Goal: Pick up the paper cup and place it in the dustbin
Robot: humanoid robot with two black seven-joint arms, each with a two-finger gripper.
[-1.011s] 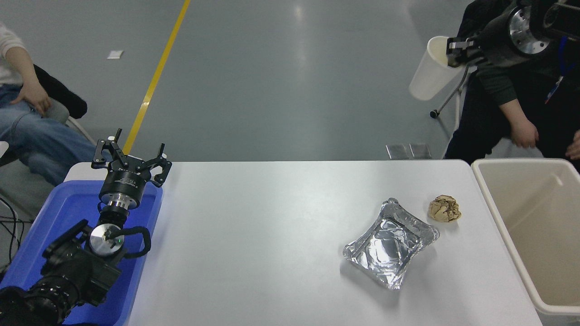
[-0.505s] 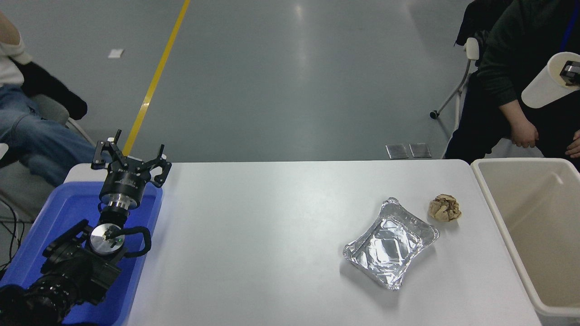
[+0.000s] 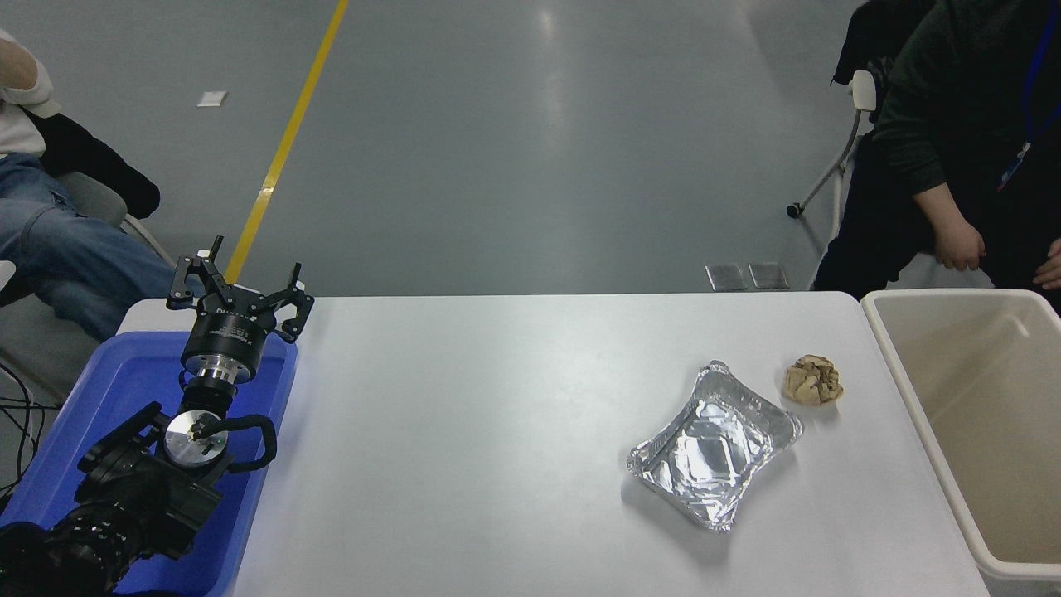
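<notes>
Left end effector (image 3: pixel 240 286) parked over blue tray (image 3: pixel 99 390), fingers spread apart, dustbin (image 3: pixel 903 365) at table's right edge

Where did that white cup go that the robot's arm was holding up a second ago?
The right arm carried the paper cup rightward, from the top right out past the picture's edge; now neither shows, and the visible part of the dustbin holds no cup. The left gripper, foil tray and crumpled brown paper ball have not moved.
</notes>
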